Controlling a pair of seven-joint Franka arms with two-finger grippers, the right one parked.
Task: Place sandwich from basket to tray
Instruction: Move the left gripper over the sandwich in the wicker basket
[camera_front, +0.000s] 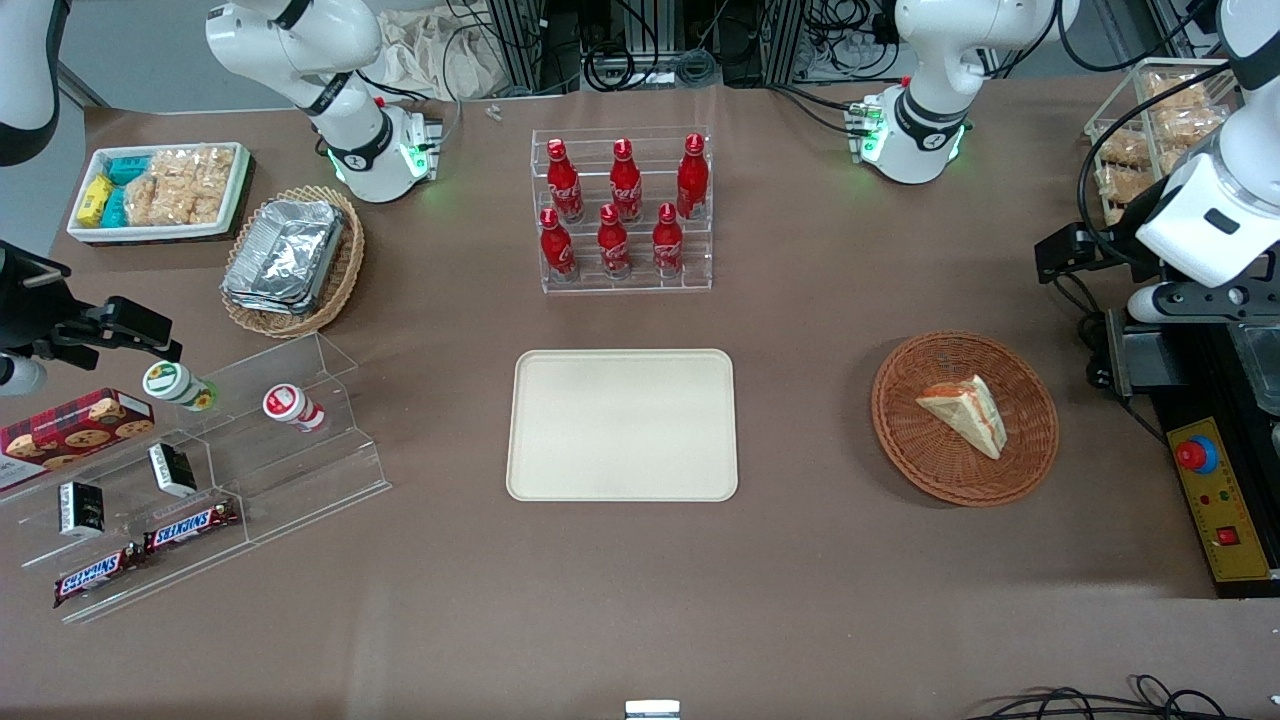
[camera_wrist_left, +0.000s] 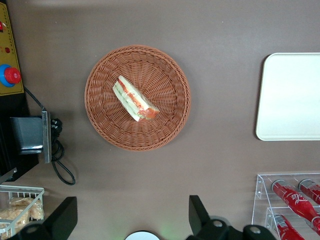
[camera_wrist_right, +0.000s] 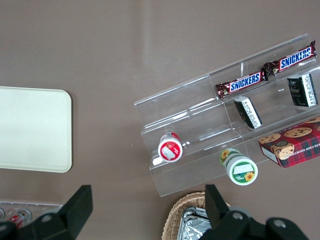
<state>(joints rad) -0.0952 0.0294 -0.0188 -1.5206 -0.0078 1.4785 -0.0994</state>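
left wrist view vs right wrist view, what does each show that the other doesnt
Only the left wrist view shows the sandwich lying in the basket, plus the open gripper hanging above the table, empty. Only the right wrist view shows the Snickers bars, two small cups and a cookie box on a clear stand. Both show the empty tray.
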